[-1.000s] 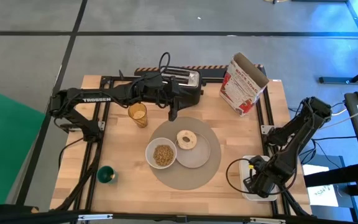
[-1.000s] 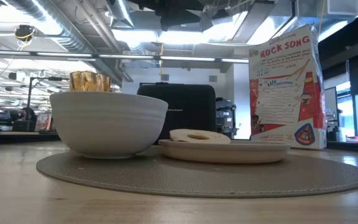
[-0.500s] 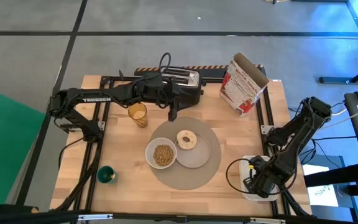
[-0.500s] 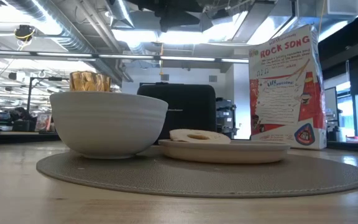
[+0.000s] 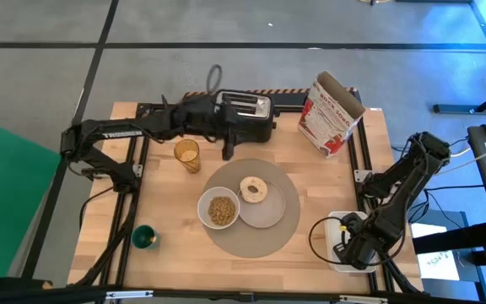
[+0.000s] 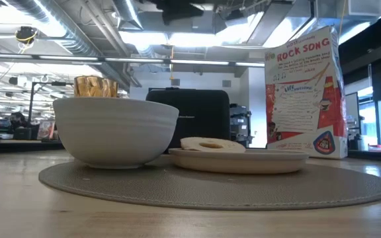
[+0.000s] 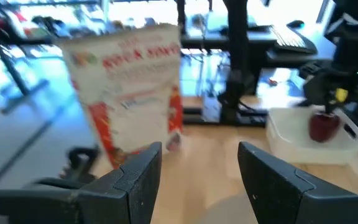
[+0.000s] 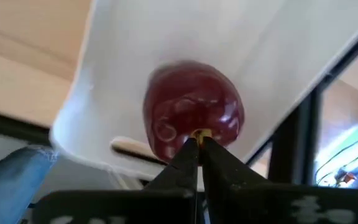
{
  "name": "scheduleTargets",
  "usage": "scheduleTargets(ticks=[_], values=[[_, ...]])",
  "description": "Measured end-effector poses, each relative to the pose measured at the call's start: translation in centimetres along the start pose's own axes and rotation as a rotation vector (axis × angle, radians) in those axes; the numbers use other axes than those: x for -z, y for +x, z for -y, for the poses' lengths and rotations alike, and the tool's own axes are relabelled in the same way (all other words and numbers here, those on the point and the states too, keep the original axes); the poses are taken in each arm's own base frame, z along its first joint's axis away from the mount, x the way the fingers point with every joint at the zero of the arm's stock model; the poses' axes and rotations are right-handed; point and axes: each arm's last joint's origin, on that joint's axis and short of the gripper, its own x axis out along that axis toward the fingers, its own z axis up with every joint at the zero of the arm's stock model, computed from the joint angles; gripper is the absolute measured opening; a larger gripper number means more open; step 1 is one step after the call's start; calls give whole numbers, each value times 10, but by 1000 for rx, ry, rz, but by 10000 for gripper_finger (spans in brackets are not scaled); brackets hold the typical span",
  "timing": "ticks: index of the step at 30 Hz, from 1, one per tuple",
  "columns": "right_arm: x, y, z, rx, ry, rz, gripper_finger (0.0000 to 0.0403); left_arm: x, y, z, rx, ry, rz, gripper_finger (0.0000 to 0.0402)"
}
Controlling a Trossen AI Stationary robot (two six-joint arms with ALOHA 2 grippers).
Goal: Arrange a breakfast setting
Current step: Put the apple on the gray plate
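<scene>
Left end effector (image 5: pixel 226 154), fingers spread and empty, has drawn back from the round grey placemat (image 5: pixel 251 236).
Right end effector (image 8: pixel 196 147) pinches shut at the glossy red apple (image 8: pixel 192 111) in the white rectangular tray (image 8: pixel 129 56); lifting it to the setting likely comes next.

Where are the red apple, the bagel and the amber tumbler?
red apple (image 8: pixel 191 118): right wrist view, middle of its skin.
bagel (image 5: pixel 252 189): high view, on its ring.
amber tumbler (image 5: pixel 186 155): high view, its open top.

Both arms are dark, jointed tubes — the left arm (image 5: pixel 116 133) carries white "TROSSEN" lettering, with a black cable looping behind it. The right arm (image 5: pixel 395 190) is matte black — its fingers (image 8: pixel 188 163) taper to thin tips.
</scene>
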Motion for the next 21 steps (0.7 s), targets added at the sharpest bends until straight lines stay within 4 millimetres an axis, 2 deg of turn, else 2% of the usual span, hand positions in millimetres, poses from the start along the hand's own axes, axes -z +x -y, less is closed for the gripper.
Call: scheduleTargets(ticks=[6,10,12,15,21], values=[[-7,-53,-2,-4,42,90,1,-14,-25,-10,-60,18,60,206],[-27,-89,-9,-96,36,204,1,-16,-34,-15,-81,-3,58,206],[-42,-99,-18,-138,30,266,1,-16,-37,-17,-89,-22,43,206],[-69,-103,-37,-141,-15,318,1,-13,-43,-18,-104,-33,-2,206],[-124,-88,-87,-179,-168,366,0,-4,-62,-15,-126,-49,-150,206]])
